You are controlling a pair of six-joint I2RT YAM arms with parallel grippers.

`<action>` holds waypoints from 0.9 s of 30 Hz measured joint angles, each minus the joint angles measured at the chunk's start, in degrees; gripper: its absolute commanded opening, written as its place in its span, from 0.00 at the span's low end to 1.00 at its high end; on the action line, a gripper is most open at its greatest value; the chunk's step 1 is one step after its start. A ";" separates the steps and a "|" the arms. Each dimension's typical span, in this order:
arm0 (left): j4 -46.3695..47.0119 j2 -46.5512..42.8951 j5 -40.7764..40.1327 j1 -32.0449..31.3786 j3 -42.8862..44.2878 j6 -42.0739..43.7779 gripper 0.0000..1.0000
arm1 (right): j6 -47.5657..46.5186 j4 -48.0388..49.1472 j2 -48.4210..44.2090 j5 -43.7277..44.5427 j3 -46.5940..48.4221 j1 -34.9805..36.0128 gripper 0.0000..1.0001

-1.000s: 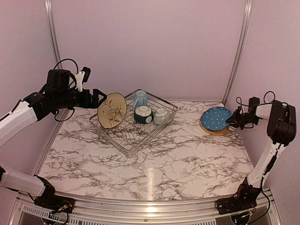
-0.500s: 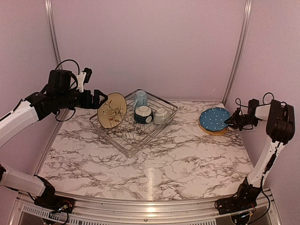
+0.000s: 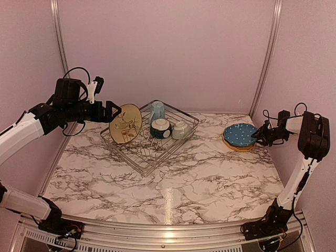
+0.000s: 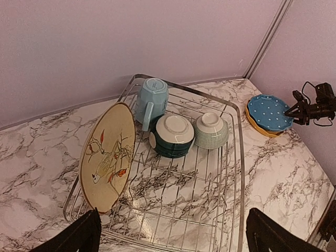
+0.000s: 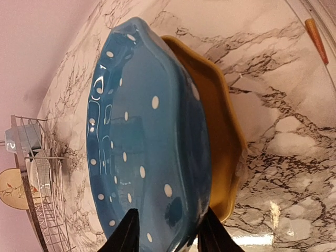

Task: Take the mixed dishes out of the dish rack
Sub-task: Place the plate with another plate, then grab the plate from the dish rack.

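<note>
the left wrist view shows the left gripper [image 3: 112, 108] spread wide, holding nothing, by the cream plate [image 4: 107, 157] upright in the dish rack [image 4: 237, 157]; the right wrist view makes plain the mustard plate [image 5: 220, 131] beneath the blue plate [image 5: 142, 136], its rim loose between the right gripper's opening fingers.

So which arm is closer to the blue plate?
Right. Its end effector straddles the blue plate at its rim, on the table's right side. The left end effector hangs far off, beside the cream plate in the rack.
</note>
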 measured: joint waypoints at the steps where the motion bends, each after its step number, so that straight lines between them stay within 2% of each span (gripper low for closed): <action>1: 0.00 0.00 0.00 0.02 0.00 0.00 0.99 | -0.17 -0.17 0.02 0.24 0.00 0.00 0.38; 10: 0.00 0.00 0.02 0.02 0.00 0.00 0.99 | -2.64 -2.29 -0.70 5.09 -0.02 0.00 0.55; 20: 0.00 0.00 0.39 0.02 0.00 -0.02 0.99 | -4.55 -2.23 -8.66 11.72 -2.01 0.70 0.66; 27: 0.00 0.00 -0.11 0.02 0.00 -0.02 0.99 | -5.46 -1.11 -16.76 17.62 -6.43 7.50 0.72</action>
